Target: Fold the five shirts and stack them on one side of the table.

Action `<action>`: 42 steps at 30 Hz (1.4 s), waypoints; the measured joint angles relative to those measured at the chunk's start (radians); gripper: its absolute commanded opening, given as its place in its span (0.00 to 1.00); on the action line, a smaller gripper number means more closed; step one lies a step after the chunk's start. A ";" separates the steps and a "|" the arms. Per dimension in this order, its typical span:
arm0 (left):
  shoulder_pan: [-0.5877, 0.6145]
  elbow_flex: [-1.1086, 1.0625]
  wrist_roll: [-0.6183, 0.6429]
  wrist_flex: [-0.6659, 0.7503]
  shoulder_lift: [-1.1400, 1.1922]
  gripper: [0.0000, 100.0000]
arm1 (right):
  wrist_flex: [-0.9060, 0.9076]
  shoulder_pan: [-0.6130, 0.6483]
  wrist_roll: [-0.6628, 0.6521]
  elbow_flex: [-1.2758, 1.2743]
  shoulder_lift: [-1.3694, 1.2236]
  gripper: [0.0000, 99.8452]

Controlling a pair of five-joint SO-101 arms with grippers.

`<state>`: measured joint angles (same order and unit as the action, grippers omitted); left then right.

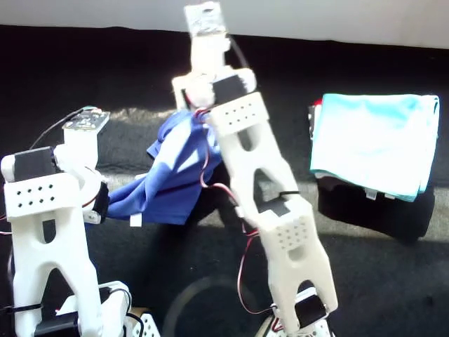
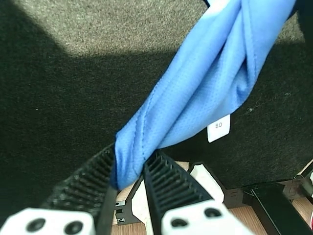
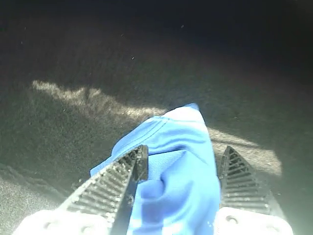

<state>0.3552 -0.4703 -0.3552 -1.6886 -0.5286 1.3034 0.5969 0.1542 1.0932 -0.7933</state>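
A blue shirt (image 1: 172,175) is held by my left gripper above the black table (image 1: 105,77). My left gripper (image 1: 102,203) is shut on its lower corner near the left front. In the left wrist view the cloth (image 2: 215,83) runs twisted away from the left gripper (image 2: 133,154), with a white tag (image 2: 218,128) showing. My right gripper (image 1: 196,109) is open around the shirt's upper end, raised toward the back middle. In the right wrist view bunched blue fabric (image 3: 181,171) fills the gap of the right gripper (image 3: 185,152).
At the right side lies a stack with a light cyan shirt (image 1: 375,140) on top of a black shirt (image 1: 372,207). The right arm's white links (image 1: 259,182) cross the table's middle. A sunlit band (image 3: 73,98) falls across the dark cloth.
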 measured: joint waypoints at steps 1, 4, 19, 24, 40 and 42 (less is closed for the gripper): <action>0.000 0.000 0.000 -0.002 0.000 0.01 | -0.008 0.017 0.000 0.000 -0.031 0.24; 0.000 0.000 0.000 -0.003 0.000 0.01 | -0.012 0.049 0.000 -0.002 -0.103 0.24; 0.006 0.000 0.000 0.014 0.000 0.01 | 0.239 -0.043 -0.130 0.005 -0.259 0.00; 0.055 0.000 0.000 0.091 0.000 0.01 | 0.295 -0.133 -0.144 0.002 -0.227 0.01; 0.087 0.293 0.000 0.233 0.000 0.01 | 0.359 -0.222 -0.144 0.000 0.344 0.01; 0.089 0.373 0.000 0.216 0.000 0.01 | 0.407 -0.224 -0.144 0.000 0.404 0.01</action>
<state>0.4442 -0.0974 -0.3552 -1.4722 -0.5286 1.7100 0.3728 0.0100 1.0932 -0.3897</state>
